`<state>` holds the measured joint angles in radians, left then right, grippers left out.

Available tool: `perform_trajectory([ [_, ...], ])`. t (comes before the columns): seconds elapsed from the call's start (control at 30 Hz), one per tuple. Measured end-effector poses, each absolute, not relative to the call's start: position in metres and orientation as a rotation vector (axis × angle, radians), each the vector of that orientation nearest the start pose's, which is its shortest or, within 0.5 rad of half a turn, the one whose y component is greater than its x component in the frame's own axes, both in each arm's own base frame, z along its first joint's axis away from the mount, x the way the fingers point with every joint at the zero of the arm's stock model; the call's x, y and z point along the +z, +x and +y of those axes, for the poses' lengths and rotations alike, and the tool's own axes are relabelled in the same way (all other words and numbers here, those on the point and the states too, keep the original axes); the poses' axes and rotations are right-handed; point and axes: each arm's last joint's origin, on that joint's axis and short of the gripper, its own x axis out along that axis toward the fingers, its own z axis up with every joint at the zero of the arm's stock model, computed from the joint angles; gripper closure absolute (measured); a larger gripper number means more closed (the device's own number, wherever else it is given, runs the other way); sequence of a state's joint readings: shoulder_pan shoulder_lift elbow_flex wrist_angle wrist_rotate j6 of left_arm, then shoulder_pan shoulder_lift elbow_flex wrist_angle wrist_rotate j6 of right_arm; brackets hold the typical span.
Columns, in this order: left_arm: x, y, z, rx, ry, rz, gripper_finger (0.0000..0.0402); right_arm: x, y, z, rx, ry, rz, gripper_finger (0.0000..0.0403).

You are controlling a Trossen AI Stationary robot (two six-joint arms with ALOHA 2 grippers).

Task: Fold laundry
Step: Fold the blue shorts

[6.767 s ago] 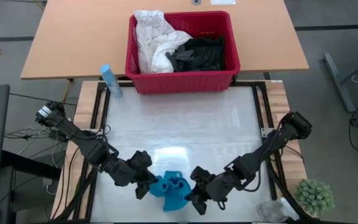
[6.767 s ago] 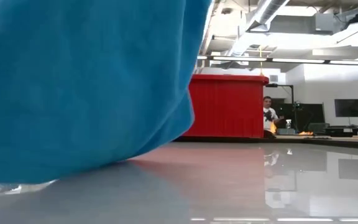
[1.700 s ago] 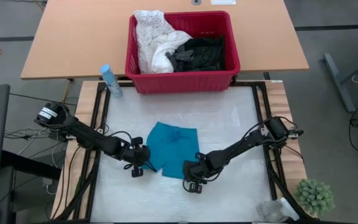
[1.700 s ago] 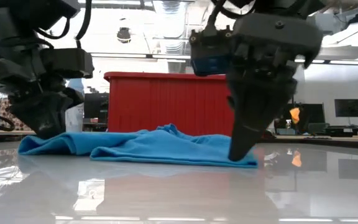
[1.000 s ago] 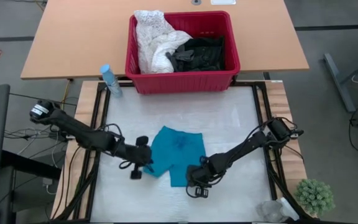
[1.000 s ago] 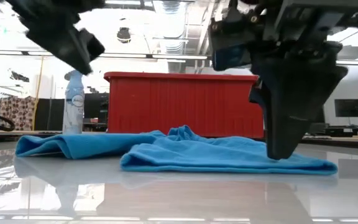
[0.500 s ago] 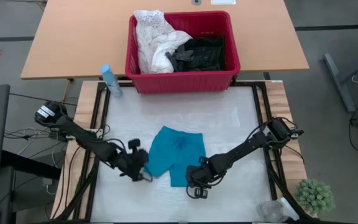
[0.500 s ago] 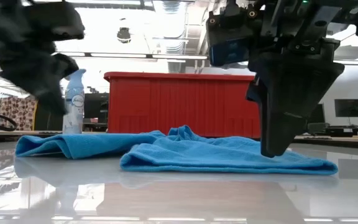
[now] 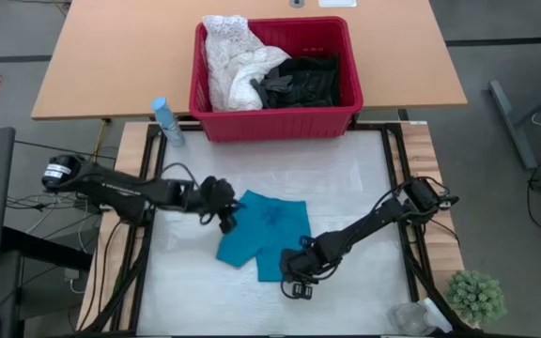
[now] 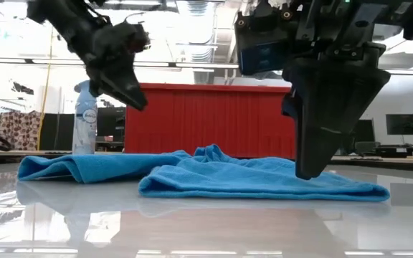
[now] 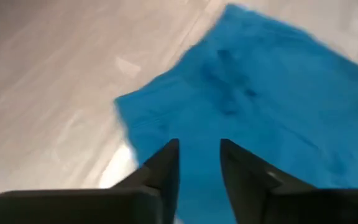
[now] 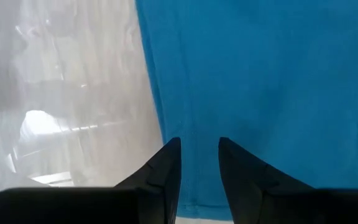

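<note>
A small teal garment [image 9: 263,235] lies on the white table top [image 9: 346,178], spread out with low folds [image 10: 214,175]. My left gripper [image 9: 226,218] hangs open above the garment's left far part, raised well clear of it [image 10: 136,100], with teal cloth showing beyond its fingers [image 11: 199,158]. My right gripper [image 9: 291,274] points steeply down at the garment's near right corner. It is open, its fingertips low over the cloth [image 10: 308,172], and cloth shows through the gap [image 12: 199,158]. My right gripper comes at the teal garment's near right corner [image 12: 191,112] from above, slanting down. Whether its fingertips touch the cloth I cannot tell; no cloth is lifted between them.
A red slotted basket [image 9: 275,122] stands beyond the table's far edge with a white garment [image 9: 233,56] and dark garments [image 9: 299,80] in it. A spray bottle [image 9: 166,120] stands at the far left corner. A small plant [image 9: 475,296] is off the near right corner.
My left gripper has swung from the garment's near left corner toward the table's far edge, turning as it went, and now hangs over the garment's left far part. The garment has gone from a small bunch to a wider, flatter spread.
</note>
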<state>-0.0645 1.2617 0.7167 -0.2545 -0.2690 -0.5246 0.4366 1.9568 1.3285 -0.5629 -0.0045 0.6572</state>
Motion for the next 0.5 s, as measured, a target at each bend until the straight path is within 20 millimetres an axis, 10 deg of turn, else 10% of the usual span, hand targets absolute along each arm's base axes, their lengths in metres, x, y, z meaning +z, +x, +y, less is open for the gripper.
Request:
perform_trajectory([
  [0.5, 0.279, 0.199, 0.021, 0.198, -0.617, 0.432, 0.0228, 0.173, 0.368, 0.159, 0.006, 0.362, 1.131, 0.0271],
])
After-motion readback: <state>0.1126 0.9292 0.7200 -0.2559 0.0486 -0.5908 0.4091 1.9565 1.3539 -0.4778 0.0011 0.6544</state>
